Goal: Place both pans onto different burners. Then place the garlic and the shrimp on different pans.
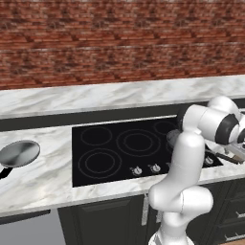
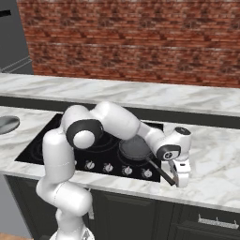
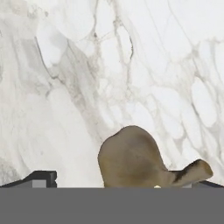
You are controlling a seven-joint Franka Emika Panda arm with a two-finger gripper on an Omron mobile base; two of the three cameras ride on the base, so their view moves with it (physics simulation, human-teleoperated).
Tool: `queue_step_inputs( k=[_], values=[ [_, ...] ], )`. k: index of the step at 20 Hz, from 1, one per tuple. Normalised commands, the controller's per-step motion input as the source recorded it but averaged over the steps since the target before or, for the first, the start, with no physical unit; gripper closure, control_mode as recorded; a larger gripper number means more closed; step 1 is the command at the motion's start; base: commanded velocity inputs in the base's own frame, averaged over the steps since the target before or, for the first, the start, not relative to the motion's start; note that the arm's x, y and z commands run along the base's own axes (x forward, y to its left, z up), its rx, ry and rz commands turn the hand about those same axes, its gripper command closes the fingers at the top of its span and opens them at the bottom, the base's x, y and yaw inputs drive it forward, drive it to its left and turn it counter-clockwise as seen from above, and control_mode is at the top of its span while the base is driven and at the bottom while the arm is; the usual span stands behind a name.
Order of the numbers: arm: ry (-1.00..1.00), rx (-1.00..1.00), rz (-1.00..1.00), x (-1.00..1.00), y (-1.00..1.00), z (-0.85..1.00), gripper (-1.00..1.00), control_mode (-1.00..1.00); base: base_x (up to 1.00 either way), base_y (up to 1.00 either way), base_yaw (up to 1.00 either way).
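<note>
Between the two dark finger tips in the hand view lies the garlic (image 3: 131,157), a tan bulb with a short stem to one side, resting on the white marble bench (image 3: 109,65). The fingers (image 2: 179,180) stand spread as wide as they go and hold nothing; whether the tips touch the garlic cannot be told. From the right base view they point down at the bench just right of the cooktop (image 2: 42,150). The darker pan (image 2: 135,148) sits on a front right burner, its black handle reaching toward the fingers. The shiny silver pan (image 1: 19,153) rests on the bench left of the cooktop, well apart. The other ring burners (image 1: 99,162) carry nothing.
</note>
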Motion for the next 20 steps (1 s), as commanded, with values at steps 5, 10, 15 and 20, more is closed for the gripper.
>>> queue_step_inputs(
  k=[5,10,15,20],
  values=[
    [-0.01,0.0,0.0,0.0,-0.23,-0.08,-1.0,-1.0,0.0,0.0,0.0],
    [-0.02,0.0,0.0,0.0,-0.18,-0.12,-1.0,-1.0,0.0,0.0,0.0],
    [-0.05,-0.03,0.0,0.0,-0.02,-0.34,-1.0,-1.0,0.0,0.0,0.0],
    [-0.06,-0.06,0.0,0.02,0.0,-0.39,1.0,-1.0,0.0,0.0,0.0]
  ],
)
